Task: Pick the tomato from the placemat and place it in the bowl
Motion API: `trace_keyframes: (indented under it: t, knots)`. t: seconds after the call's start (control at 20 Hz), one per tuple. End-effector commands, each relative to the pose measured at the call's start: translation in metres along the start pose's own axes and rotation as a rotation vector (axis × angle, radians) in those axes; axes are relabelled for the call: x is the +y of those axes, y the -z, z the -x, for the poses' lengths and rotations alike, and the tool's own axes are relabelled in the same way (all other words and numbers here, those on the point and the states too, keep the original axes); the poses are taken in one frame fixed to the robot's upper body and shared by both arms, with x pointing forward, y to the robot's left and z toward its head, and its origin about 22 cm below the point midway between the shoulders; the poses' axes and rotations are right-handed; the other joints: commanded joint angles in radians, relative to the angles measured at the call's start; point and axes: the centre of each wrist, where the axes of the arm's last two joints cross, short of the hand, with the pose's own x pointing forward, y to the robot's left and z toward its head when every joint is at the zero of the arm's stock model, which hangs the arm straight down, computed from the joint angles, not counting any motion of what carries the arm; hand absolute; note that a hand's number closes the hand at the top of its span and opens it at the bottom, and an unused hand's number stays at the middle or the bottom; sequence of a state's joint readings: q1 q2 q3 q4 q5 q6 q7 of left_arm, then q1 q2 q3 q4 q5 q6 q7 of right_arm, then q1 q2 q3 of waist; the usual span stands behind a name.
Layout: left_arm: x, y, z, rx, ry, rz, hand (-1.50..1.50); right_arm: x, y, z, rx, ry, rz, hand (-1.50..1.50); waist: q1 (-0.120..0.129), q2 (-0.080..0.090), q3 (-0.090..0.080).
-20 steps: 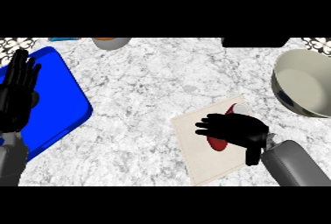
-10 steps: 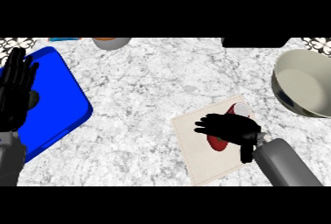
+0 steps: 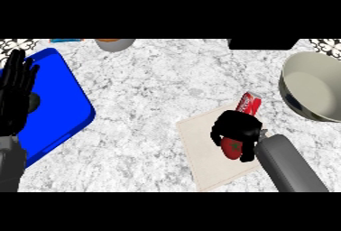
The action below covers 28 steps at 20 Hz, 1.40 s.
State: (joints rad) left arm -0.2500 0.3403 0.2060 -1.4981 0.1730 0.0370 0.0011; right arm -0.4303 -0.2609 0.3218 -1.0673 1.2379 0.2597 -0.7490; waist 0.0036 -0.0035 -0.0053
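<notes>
1 tomato point(image 3: 232, 149), red, on the beige placemat point(image 3: 200, 135) near the counter's point(image 3: 166, 81) front edge, with the right hand point(image 3: 236, 128) curled around it. 1 red can point(image 3: 248, 103) at the mat's far corner. 1 bowl point(image 3: 313, 90) at the right edge. 1 left hand point(image 3: 16, 92), fingers straight, resting over the blue tray point(image 3: 66, 103).

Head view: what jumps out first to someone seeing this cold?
The right hand curled over the red tomato on the pale placemat, right of centre. A red can lies just beyond the hand. The big bowl waits at the right edge, and a blue tray fills the left under the open left hand.
</notes>
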Motion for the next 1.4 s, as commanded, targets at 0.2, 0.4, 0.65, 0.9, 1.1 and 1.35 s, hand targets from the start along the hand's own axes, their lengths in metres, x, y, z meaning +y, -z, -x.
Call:
trace_keyframes:
  t: [0.2,0.4,0.65,0.9,1.1,1.35]
  knots:
    - [0.000,0.000,0.004,-0.012,-0.006,-0.024,0.00,0.005,-0.096,0.045,0.139,-0.006,0.083,1.50,-0.026,0.006,0.006]
    - [0.015,-0.012,0.008,0.005,0.015,-0.081,0.00,-0.004,-0.245,0.086,0.601,0.077,0.084,1.50,-0.107,0.021,0.012]
    - [0.015,-0.015,0.007,-0.018,0.002,-0.081,0.00,-0.019,-0.356,0.087,0.875,0.149,0.216,1.50,-0.067,0.031,0.019]
    - [0.009,-0.014,0.005,-0.022,-0.014,-0.053,0.00,-0.047,-0.432,0.071,1.024,0.099,0.389,1.50,-0.031,0.031,0.023]
    - [0.006,-0.011,0.004,-0.018,-0.007,-0.020,0.00,-0.053,-0.475,0.054,1.028,0.108,0.503,1.50,-0.017,0.028,0.022]
    - [0.000,-0.016,0.009,-0.012,-0.018,-0.006,0.00,-0.060,-0.500,0.042,0.907,0.097,0.652,1.50,-0.001,0.018,0.021]
